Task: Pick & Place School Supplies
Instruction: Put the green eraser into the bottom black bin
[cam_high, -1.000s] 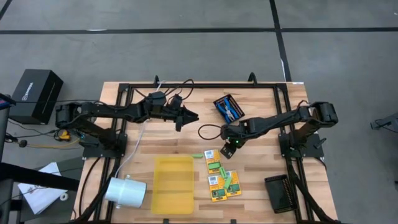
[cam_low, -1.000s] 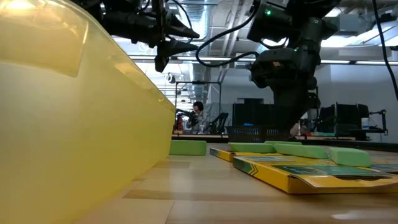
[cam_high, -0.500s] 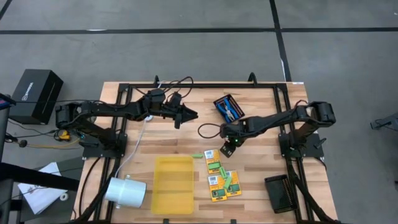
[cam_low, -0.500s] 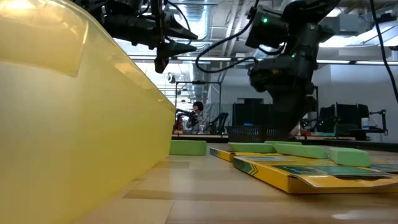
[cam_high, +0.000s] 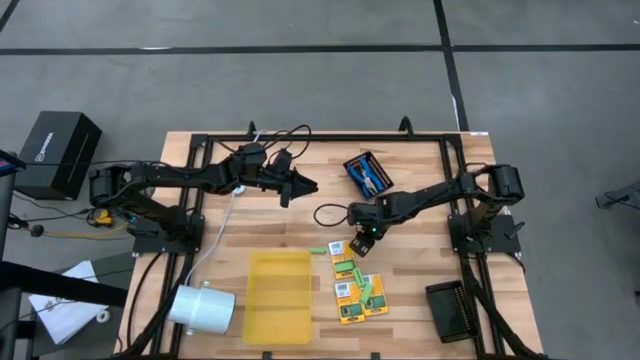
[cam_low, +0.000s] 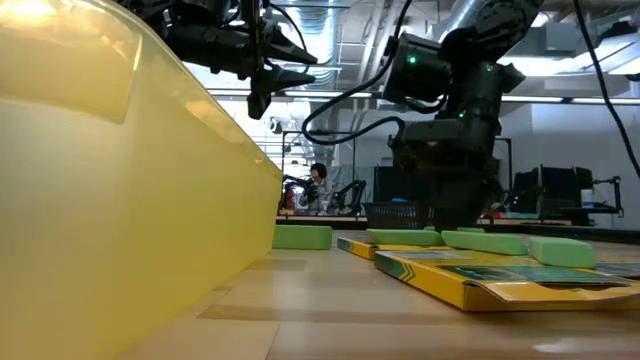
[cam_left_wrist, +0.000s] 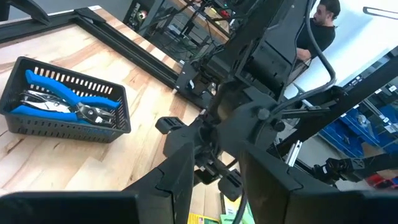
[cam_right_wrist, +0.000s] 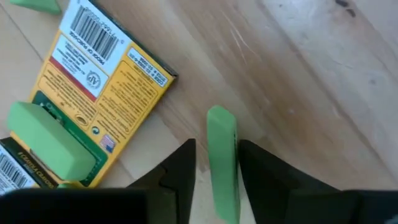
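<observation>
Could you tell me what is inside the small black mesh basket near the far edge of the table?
The black mesh basket holds blue-handled pliers or cutters with metal jaws, at least two pairs. Whatever lies beneath them is covered by the handles and basket wall.
</observation>
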